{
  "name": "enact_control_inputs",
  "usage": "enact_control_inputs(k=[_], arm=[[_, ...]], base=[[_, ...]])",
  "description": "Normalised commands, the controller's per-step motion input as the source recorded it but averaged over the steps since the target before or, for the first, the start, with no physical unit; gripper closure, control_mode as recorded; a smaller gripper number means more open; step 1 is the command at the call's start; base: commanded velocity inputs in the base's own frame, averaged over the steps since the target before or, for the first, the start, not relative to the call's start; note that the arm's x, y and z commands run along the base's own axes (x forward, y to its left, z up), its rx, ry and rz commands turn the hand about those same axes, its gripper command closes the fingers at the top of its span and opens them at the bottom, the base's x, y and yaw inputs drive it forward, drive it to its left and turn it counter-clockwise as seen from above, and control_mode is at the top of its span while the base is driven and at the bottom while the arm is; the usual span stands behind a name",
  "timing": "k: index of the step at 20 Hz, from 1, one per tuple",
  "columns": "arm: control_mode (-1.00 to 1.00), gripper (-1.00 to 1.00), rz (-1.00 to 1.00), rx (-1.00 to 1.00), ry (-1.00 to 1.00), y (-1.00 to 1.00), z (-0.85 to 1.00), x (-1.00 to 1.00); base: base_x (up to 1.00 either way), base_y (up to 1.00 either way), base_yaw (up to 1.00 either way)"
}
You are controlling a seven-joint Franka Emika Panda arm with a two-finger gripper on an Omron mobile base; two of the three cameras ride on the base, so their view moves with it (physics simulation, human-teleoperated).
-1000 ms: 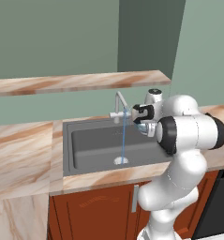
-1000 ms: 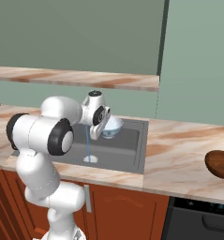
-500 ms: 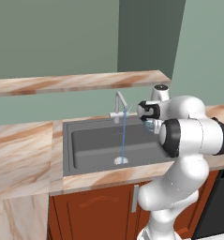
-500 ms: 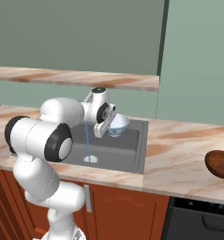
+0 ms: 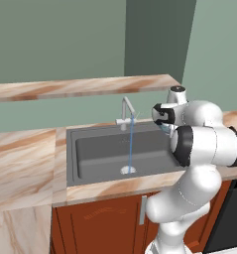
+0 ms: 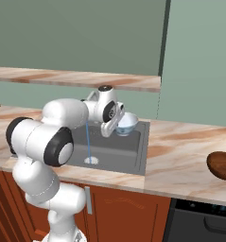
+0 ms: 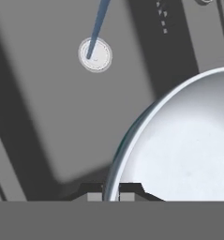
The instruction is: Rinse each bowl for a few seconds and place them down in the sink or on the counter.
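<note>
Figure: rinsing stage, bowl held beside the running water. The gripper (image 7: 110, 196) is closed on the rim of a pale blue-grey bowl (image 6: 126, 124), one finger on each side of the thin wall, as the hand view shows at its lower edge. The bowl hangs above the far right part of the sink (image 5: 75, 159), near the basin's right wall and clear of the floor. A thin stream of water (image 5: 131, 144) falls from the faucet (image 5: 127, 110) straight onto the round drain (image 7: 95, 54).

Key relation: the water stream lies to the left of the held bowl, toward the middle of the basin, and does not touch it. In the right base view the stream (image 6: 88, 141) drops just left of the hand, while the bowl sits on the hand's right side. In the hand view the bowl's light inside (image 7: 183, 150) covers the lower right, and the drain with its stream lies up and to the left, with bare basin floor between them.

Judgement: either the bowl still needs carrying left under the stream, or it is rinsed and ready to be lowered; the counter (image 6: 180, 160) lies just right of the basin as the nearest resting place.
</note>
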Motion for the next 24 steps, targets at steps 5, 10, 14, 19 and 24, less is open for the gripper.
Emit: enact_control_inputs(k=[5, 10, 14, 19, 24], arm=[[-1.0, 1.0, -0.05, -0.02, -0.02, -0.29, 0.15, 0.0], [-1.0, 1.0, -0.02, -0.02, -0.02, -0.28, 0.11, 0.0], [-1.0, 1.0, -0.02, -0.01, -0.03, -0.3, 0.1, 0.0], [-1.0, 1.0, -0.01, 0.0, -0.02, -0.31, 0.06, 0.03], [-1.0, 1.0, -0.01, 0.0, 0.0, -0.28, 0.0, 0.07]], base=[[0.0, 0.0, 0.0], [0.0, 0.0, 0.0], [0.0, 0.0, 0.0], [0.0, 0.0, 0.0], [0.0, 0.0, 0.0]])
